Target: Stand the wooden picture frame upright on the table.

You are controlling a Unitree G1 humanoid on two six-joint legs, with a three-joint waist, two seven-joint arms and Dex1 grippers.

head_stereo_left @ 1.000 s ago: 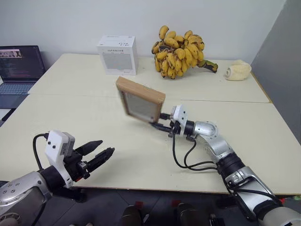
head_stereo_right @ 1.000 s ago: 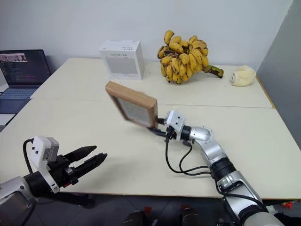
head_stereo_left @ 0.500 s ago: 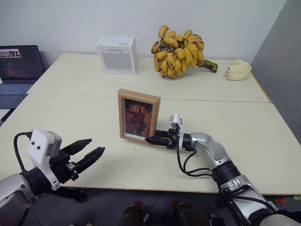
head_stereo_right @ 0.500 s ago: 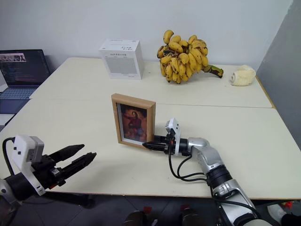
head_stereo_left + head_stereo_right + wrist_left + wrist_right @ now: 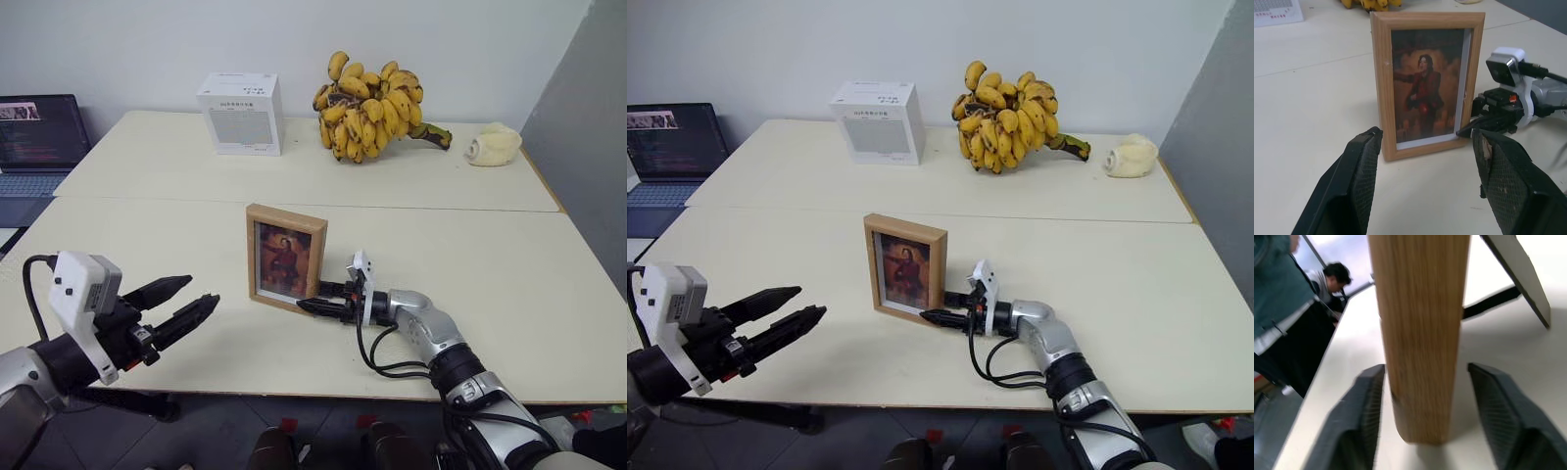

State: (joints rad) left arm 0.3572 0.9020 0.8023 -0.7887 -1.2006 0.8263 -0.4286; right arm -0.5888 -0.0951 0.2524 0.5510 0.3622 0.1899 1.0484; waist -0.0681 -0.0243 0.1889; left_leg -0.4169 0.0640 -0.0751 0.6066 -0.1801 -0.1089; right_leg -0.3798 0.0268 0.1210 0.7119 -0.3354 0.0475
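- Small rectangular light-wood picture frame (image 5: 286,258): upright on the near half of the large pale cream table (image 5: 549,284), its reddish portrait of a standing figure facing me; a dark stand props it from behind in my right wrist view.
- My right gripper (image 5: 312,298): at the frame's lower right corner, black fingers parted on either side of the wooden edge, gaps visible, nothing clamped.
- My left gripper (image 5: 184,305): near the table's front edge, well apart from the frame, fingers spread and empty.
- White printed box (image 5: 240,113): far half; grey lettering unreadable.
- Bunch of yellow bananas (image 5: 370,107): beside the box.
- Cream lumpy object (image 5: 493,145): far right.
- Open laptop (image 5: 37,137): far left, screen text illegible.
- People: beyond the table, in my right wrist view.
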